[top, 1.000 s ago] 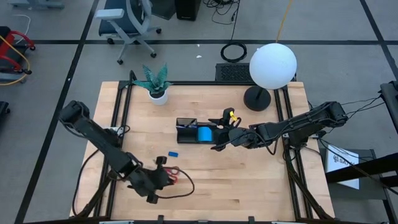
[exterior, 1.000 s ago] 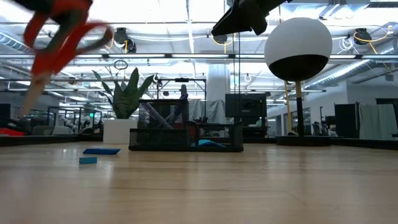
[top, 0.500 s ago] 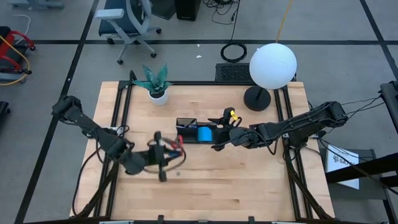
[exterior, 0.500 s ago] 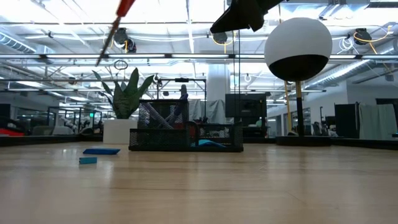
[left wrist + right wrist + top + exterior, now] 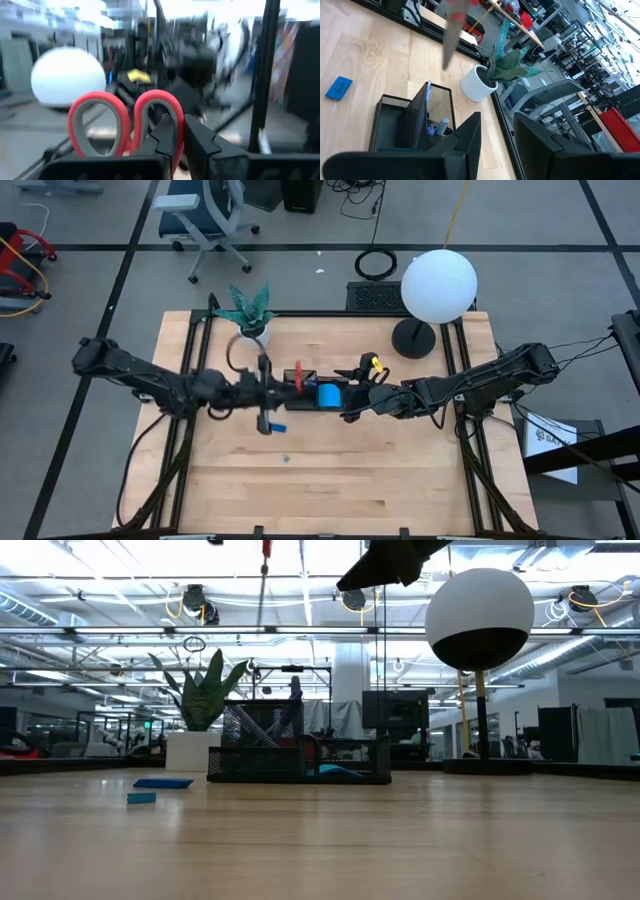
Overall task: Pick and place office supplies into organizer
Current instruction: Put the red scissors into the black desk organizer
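The left hand [image 5: 262,392], gripping the red-handled scissors [image 5: 297,377] blades down, is hanging at nine o'clock of the organizer [image 5: 303,393], nearer than the half-open right hand [image 5: 350,408].

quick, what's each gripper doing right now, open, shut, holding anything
Left gripper: shut on the red-handled scissors, raised by the organizer.
Right gripper: open, empty, above the organizer's other end.

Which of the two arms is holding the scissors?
The left arm: its end effector grips the red-handled scissors above the table; the right end effector holds nothing.
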Controlling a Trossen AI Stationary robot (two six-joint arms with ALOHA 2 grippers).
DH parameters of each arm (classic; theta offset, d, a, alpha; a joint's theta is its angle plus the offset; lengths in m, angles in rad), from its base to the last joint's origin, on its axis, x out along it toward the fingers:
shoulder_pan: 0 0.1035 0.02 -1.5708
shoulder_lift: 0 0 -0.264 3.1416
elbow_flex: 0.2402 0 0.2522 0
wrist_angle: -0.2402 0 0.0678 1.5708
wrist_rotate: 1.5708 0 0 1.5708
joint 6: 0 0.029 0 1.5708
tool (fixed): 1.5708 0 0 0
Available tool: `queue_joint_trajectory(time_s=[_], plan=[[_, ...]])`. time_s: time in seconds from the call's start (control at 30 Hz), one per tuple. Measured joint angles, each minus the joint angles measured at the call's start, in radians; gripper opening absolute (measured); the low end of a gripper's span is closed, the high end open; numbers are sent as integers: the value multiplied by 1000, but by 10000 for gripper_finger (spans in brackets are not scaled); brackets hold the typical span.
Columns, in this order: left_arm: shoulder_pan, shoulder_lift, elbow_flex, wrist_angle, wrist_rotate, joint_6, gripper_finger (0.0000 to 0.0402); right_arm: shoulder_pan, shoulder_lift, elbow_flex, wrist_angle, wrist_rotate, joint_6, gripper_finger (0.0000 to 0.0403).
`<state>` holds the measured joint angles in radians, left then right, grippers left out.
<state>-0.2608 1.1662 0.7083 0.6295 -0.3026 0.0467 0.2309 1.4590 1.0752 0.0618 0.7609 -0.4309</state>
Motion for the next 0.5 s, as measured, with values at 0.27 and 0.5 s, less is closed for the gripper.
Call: queue_joint_trajectory(time_s=[0.27,0.5], plan=[[179,-7,-256,422,143,-154,27,0,0,0,1,-1,0,105],[265,8,-293,428,172,-230,25,0,0,0,8,-2,0,105]])
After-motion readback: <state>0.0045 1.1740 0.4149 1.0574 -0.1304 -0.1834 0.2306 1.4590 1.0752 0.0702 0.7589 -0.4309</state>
